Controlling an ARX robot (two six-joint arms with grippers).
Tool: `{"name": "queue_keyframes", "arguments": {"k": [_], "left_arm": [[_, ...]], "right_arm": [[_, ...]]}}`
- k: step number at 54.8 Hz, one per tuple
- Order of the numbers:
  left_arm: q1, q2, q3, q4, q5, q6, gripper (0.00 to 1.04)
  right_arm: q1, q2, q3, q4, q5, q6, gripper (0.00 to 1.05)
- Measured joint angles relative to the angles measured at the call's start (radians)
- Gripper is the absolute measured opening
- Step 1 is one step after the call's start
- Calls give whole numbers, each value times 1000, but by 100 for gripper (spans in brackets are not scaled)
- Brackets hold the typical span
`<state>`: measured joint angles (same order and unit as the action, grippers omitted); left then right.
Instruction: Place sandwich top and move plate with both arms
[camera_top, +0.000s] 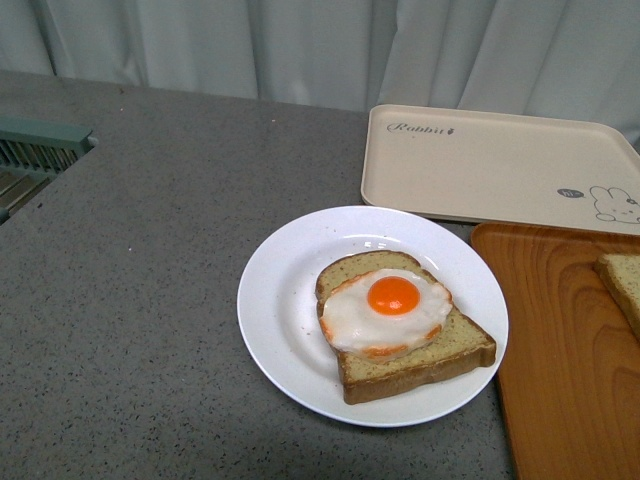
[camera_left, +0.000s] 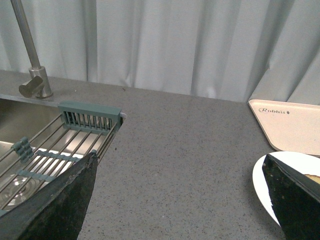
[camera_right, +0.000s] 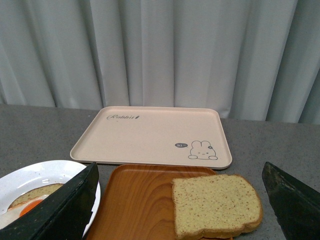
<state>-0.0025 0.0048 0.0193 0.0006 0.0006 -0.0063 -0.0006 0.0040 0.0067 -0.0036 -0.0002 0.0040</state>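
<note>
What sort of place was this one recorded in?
Most likely a kitchen counter, perhaps a staged one: a steel sink with a faucet and drain rack set into a grey speckled countertop, plus a white plate holding egg-topped bread.

White plate (camera_top: 280, 330); tan speckled sandwich top (camera_right: 216, 204); beige rabbit-print tray (camera_top: 500, 165); orange wood-grain tray (camera_top: 560, 360).
</note>
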Motion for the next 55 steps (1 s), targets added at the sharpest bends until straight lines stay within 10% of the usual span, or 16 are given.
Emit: {"name": "queue_keyframes", "arguments": {"k": [55], "left_arm": [[0,0,0,0,0,0,98]], "right_arm": [[0,0,0,0,0,0,96]]}}
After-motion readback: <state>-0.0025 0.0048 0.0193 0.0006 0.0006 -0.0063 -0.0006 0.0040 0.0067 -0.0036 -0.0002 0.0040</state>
